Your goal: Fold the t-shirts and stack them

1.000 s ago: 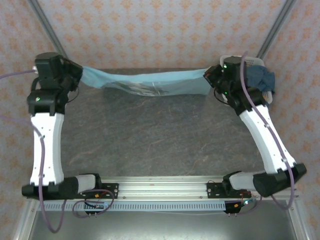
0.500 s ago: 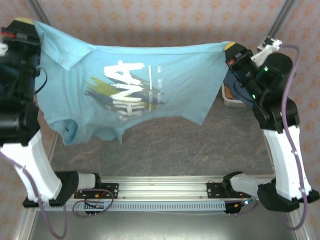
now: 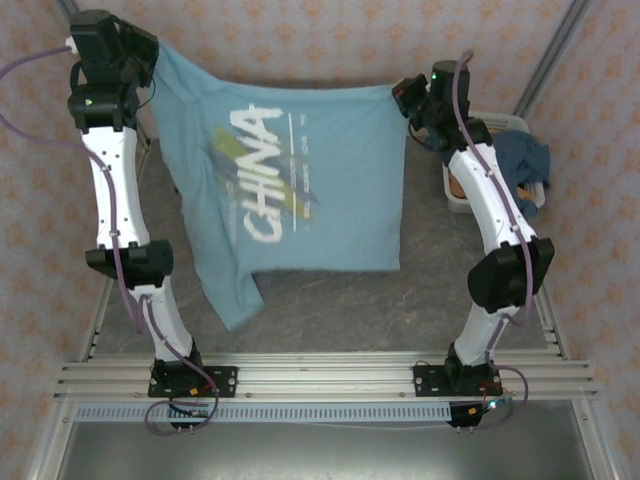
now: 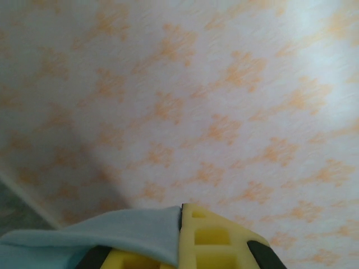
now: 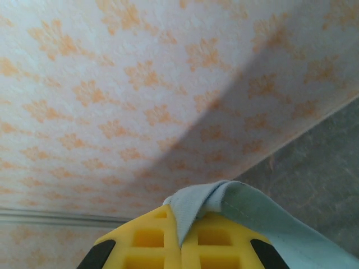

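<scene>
At the upper left, the left gripper [image 3: 150,58] is clamped on one top corner of the light blue t-shirt [image 3: 300,190]. The shirt hangs spread across the middle and hides the far part of the table [image 3: 430,300]. The right gripper [image 3: 405,97] pinches the other corner. At the right edge, a darker blue t-shirt [image 3: 520,160] lies in a white basket [image 3: 500,120], partly behind the right arm.

Even, bright light — soft shadows.

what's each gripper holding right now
Left gripper: closed on an edge of the light blue t-shirt.
Right gripper: closed on another edge of the same shirt.
</scene>
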Available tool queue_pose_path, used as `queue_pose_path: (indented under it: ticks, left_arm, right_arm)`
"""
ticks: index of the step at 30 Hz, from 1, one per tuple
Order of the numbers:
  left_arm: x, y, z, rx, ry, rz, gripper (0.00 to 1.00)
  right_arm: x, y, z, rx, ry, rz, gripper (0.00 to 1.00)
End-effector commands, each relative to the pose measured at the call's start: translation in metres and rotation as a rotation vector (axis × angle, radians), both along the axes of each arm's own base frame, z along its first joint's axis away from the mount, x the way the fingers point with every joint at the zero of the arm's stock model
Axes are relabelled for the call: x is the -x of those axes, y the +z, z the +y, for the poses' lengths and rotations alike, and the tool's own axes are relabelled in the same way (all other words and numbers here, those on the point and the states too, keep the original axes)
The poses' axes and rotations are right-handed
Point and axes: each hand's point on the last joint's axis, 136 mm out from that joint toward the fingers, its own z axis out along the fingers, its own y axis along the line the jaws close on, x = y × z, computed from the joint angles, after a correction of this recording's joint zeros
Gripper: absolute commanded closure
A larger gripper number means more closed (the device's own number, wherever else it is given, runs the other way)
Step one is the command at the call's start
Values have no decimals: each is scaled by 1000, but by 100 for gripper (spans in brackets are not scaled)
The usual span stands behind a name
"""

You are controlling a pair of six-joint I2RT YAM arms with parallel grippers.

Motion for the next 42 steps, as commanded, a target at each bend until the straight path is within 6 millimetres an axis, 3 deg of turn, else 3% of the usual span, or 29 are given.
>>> queue_pose_path:
  ticks: [1,6,7,8,10,13,16,19,21,24,27,29,32,35,42]
  left_arm:
    - [60,120,-12,-6,-30,-368,100]
    - [99,164,-21,-3,-37,-501,100]
    - [100,162,-25,-12,-40,-488,100]
    - [116,168,-30,-23,-43,-486,100]
    - [118,150,-39,-50,-61,-399,100]
    - [106,86,-61,-97,-125,-152,100]
    - [102,-7,-89,-120,-203,122,100]
    - [121,-109,-109,-105,-228,338,100]
    - [144,-186,-124,-62,-243,500,100]
    - [185,-276,-150,-96,-285,710,100]
    - [230,-358,-167,-120,-317,923,100]
    - [261,-400,-164,-123,-297,1064,100]
    - [297,-430,-148,-149,-241,1194,100]
    - [313,-438,-144,-129,-223,1218,100]
    - [320,-451,-145,-89,-198,1252,100]
  right_arm:
    - [6,97,-31,-51,-46,-222,100]
    - [-7,119,-64,-45,-107,-235,100]
    - [-7,122,-69,-45,-116,-233,100]
    - [-9,119,-72,-44,-120,-219,100]
    - [-14,107,-77,-39,-120,-179,100]
    - [-17,63,-79,9,-118,-38,100]
    - [-10,0,-81,90,-110,148,100]
    - [11,-64,-92,155,-155,265,100]
    - [42,-125,-114,198,-255,399,100]
    - [98,-189,-136,261,-354,561,100]
    - [153,-236,-153,324,-426,696,100]
    - [186,-259,-158,351,-447,779,100]
    - [231,-291,-159,377,-444,897,100]
    - [272,-307,-161,412,-463,979,100]
    - [318,-340,-155,391,-444,1089,100]
